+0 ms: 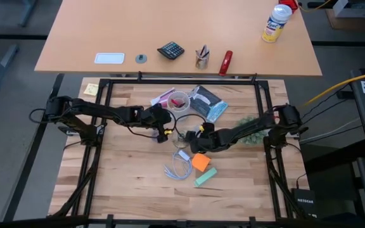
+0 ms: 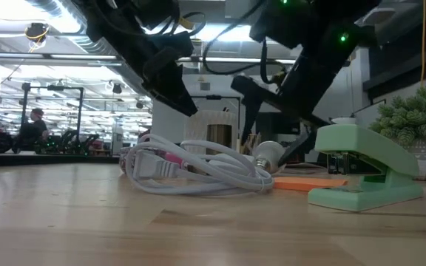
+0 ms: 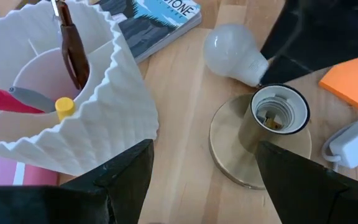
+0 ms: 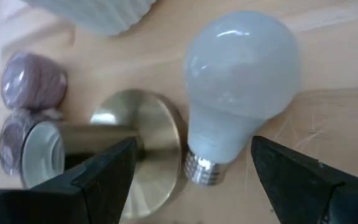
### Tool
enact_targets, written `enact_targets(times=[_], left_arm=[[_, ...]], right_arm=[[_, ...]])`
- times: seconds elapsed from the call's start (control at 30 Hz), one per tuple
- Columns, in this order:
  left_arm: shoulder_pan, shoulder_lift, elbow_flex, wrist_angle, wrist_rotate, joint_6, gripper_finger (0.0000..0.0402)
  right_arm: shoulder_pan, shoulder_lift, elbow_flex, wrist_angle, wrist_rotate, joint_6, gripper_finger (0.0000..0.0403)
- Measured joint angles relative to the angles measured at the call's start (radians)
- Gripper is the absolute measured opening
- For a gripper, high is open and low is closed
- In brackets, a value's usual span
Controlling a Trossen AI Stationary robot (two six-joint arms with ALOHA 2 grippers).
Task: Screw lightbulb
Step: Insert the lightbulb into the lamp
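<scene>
Both spread fingers of the right gripper (image 4: 191, 180) flank the lightbulb (image 4: 238, 81), untouched.

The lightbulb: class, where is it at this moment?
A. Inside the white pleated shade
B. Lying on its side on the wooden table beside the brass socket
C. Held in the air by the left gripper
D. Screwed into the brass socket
B: the lightbulb lies on the table next to the brass socket, whose opening is empty, and the right gripper stands open around the bulb's screw end.
</scene>
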Motion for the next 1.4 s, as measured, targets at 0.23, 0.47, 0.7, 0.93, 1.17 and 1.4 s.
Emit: enact_targets(times=[0.23,0.47,0.7,0.93,1.17,1.4], left_arm=[[0.0,0.0,0.0,0.0,0.0,0.041,0.0274],[0.0,0.0,0.0,0.001,0.0,0.06,0.0274],[0.0,0.0,0.0,0.001,0.0,0.064,0.0274],[0.0,0.0,0.0,0.001,0.0,0.064,0.0274],[0.0,0.0,0.0,0.0,0.0,0.057,0.0274],[0.0,0.0,0.0,0.0,0.0,0.053,0.0274]], right_arm=[[-0.002,0.042,0.0,-0.002,0.056,0.064,0.0319],[-0.003,0.072,0.002,-0.007,0.058,0.064,0.0319],[-0.005,0.072,0.002,-0.006,0.065,0.059,0.0319],[-0.052,0.072,0.002,-0.011,0.055,0.053,0.0319],[-0.091,0.071,0.002,-0.013,0.029,0.022,0.0314],[-0.093,0.072,0.002,-0.023,0.028,-0.006,0.0251]])
